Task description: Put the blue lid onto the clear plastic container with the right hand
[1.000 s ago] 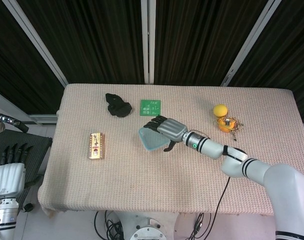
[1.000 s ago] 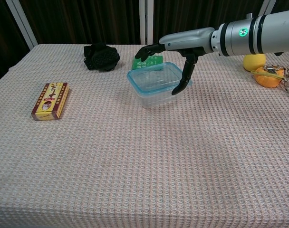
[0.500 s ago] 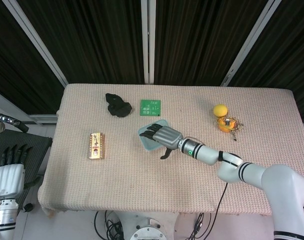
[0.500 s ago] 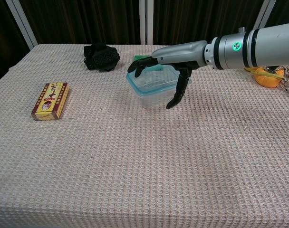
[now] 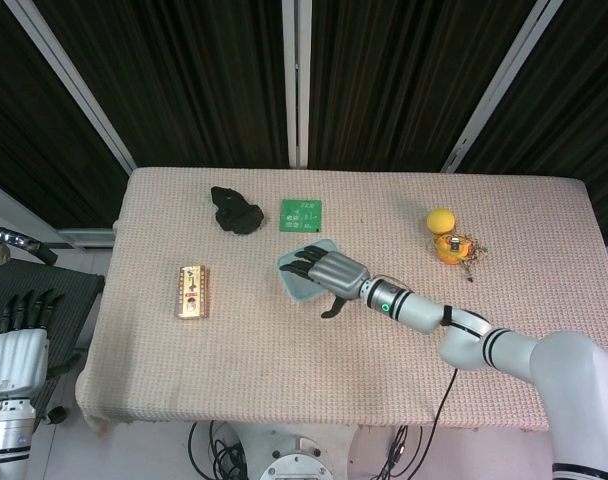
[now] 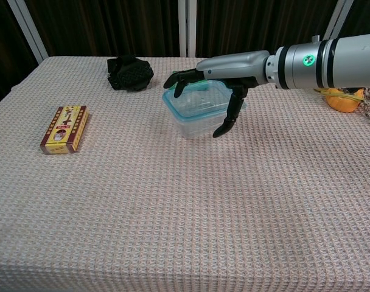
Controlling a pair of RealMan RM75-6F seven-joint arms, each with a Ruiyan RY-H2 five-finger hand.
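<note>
The clear plastic container stands mid-table with the blue lid lying on its top; the head view shows its left part. My right hand hovers over it, palm down and fingers apart, holding nothing. Its dark fingertips curl over the lid's far left edge, and the thumb hangs down beside the container's near right side. The same hand covers most of the lid in the head view. My left hand hangs off the table at the lower left, fingers straight, empty.
A black cloth and a green card lie behind the container. A yellow and red box lies to the left. At the far right are a yellow ball and an orange thing with dry, stringy stems.
My right hand has drawn back toward the table's near side over the container, with the thumb now down at the near right side. The lid and container have not moved.
</note>
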